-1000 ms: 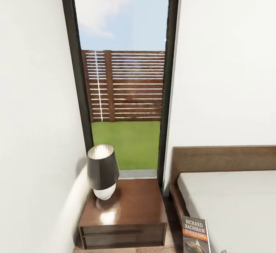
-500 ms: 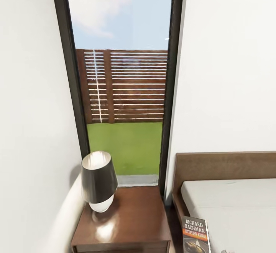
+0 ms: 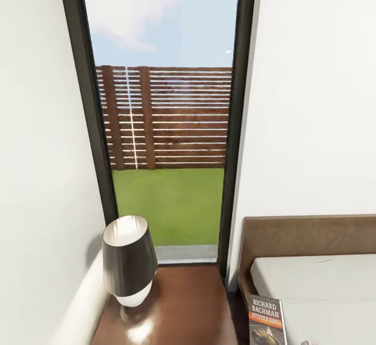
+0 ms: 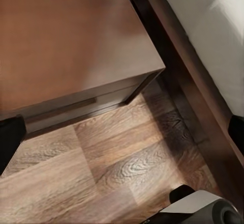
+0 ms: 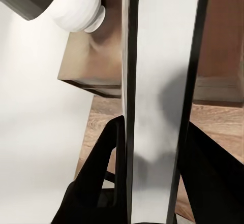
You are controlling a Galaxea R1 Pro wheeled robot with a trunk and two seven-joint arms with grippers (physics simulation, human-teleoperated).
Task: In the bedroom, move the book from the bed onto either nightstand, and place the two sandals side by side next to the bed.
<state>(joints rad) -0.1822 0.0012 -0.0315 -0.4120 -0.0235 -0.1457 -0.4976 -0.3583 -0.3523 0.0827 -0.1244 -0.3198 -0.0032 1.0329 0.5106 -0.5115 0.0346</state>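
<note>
Ahead of you, at the near left, the nightstand [image 3: 177,308] carries a lamp [image 3: 128,261] with a dark shade and a white base; the rest of its wooden top is bare. Behind it, a tall black-framed window [image 3: 237,126] shows grass and a slatted fence. To the right, the bed [image 3: 313,282] with its brown headboard sits just beside the nightstand, with a narrow gap between them. Your right gripper [image 5: 152,173] has its black fingers [image 5: 101,158] clamped on the book [image 3: 267,320], which stands upright at the near right over the edge of the bed, cover facing you. At your left gripper [image 4: 122,137], the dark fingertips [image 4: 10,137] are spread wide, over the wood-plank floor [image 4: 112,168] at the nightstand's near corner beside the bed frame.
</note>
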